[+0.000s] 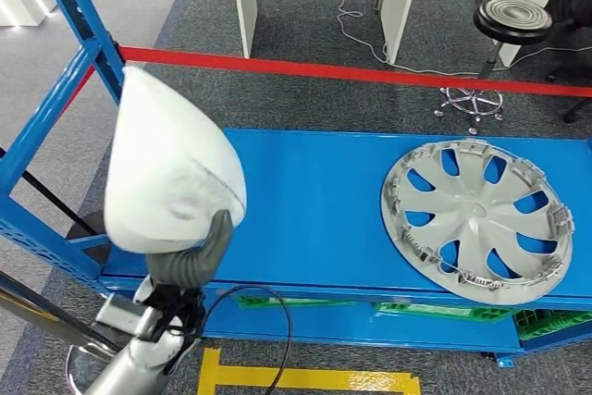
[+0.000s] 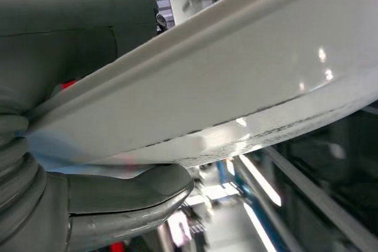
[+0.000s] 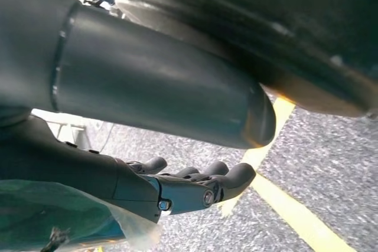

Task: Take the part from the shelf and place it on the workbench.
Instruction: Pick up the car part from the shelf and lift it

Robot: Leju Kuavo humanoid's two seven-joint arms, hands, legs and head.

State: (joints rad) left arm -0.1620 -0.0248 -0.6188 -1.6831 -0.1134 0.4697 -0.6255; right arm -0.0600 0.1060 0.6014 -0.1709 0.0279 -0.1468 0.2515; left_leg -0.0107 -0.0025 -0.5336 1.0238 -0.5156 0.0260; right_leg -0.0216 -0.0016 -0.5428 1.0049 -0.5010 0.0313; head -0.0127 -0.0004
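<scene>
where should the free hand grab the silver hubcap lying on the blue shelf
Probably the near rim of the hubcap, coming from the robot's side: it lies flat, inner face up, its edge near the blue shelf front.

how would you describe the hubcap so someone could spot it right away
Find the long blue shelf running across the head view, in front of the red strap. At its right end lies the hubcap, a flat silver-grey disc with spokes and clips around its rim. The white part held by the left hand is smooth, with no spokes.
</scene>
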